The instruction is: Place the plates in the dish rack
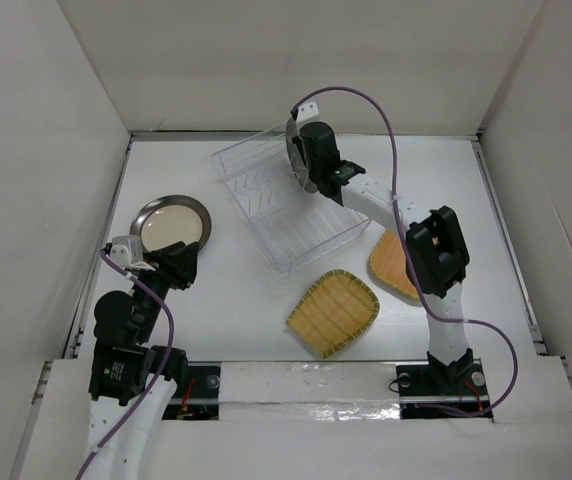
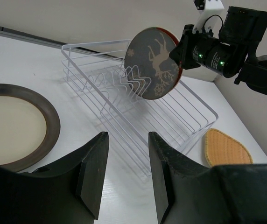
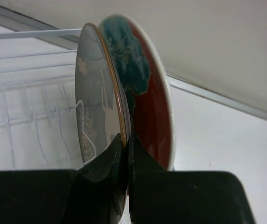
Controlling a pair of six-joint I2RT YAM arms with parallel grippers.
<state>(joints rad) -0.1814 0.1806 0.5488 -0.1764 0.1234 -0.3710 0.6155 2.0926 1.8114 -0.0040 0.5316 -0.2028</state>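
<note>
My right gripper (image 1: 306, 162) is shut on the rim of the dark grey round plate (image 3: 96, 107), holding it on edge over the far end of the dish rack (image 1: 288, 215). The grey plate also shows in the left wrist view (image 2: 151, 63). The red plate with the teal flower (image 3: 147, 93) stands on edge just behind it; I cannot tell whether it rests in the rack. My left gripper (image 2: 126, 135) is open and empty, low over the table beside the metallic-rimmed cream plate (image 1: 171, 222). The yellow ribbed plate (image 1: 334, 312) and the orange plate (image 1: 391, 262) lie flat on the table.
The rack's upright prongs (image 2: 124, 81) run down its middle. White walls enclose the table at the back and on both sides. The right arm (image 1: 436, 250) crosses over part of the orange plate.
</note>
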